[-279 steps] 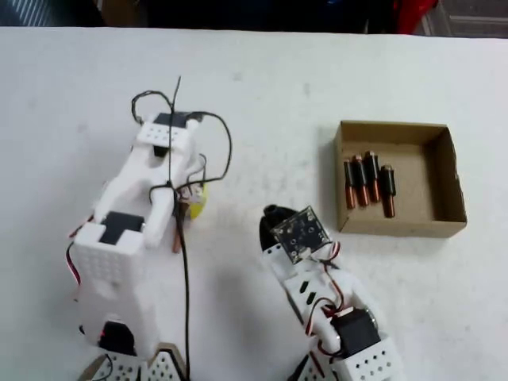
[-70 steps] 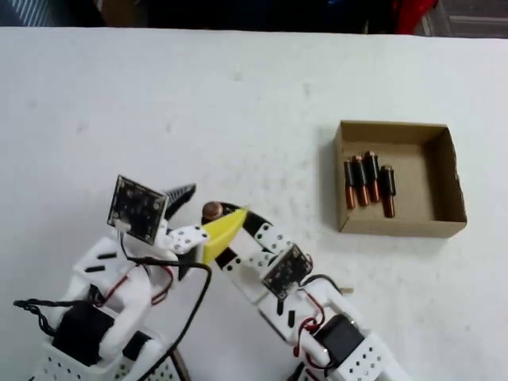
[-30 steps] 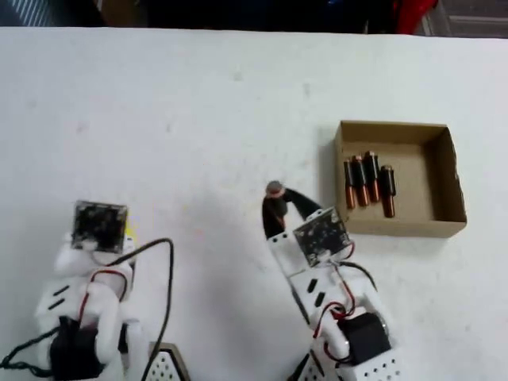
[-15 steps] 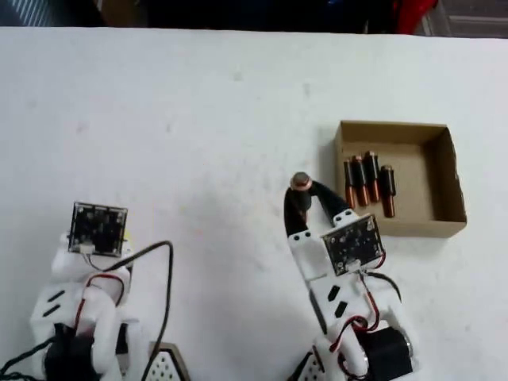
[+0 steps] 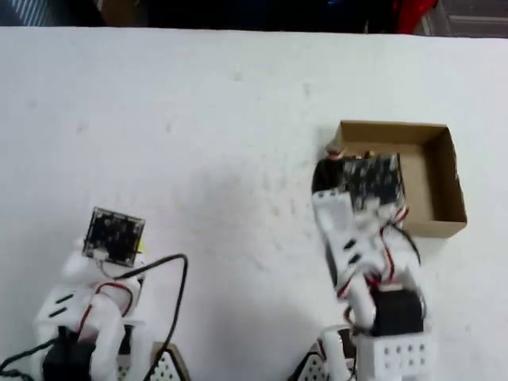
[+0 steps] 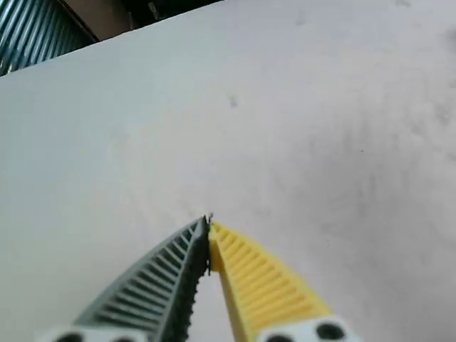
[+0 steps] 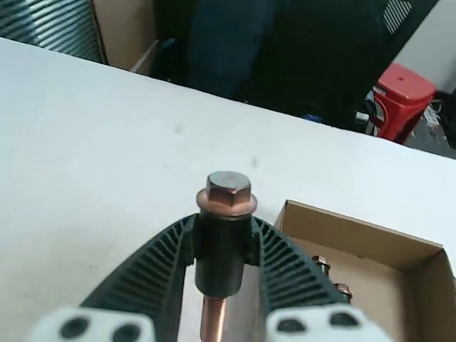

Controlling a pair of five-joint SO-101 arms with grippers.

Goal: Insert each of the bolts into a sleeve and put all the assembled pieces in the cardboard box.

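Note:
My right gripper is shut on an assembled piece, a black sleeve with a copper bolt through it; the bolt head stands above the fingers. In the high view the right arm reaches over the left side of the cardboard box, and its camera board hides most of the pieces inside. Beyond the held piece, the box holds other assembled pieces. My left gripper is shut on nothing, low over bare table; its arm sits at the front left.
The white table stretches open behind and between the arms. The box's right half shows bare cardboard floor. Dark room clutter and a red stool lie beyond the table's far edge.
The right arm has carried the assembled piece from the table's middle to over the box's left side, covering the pieces inside. The left arm has shifted slightly at the front left.

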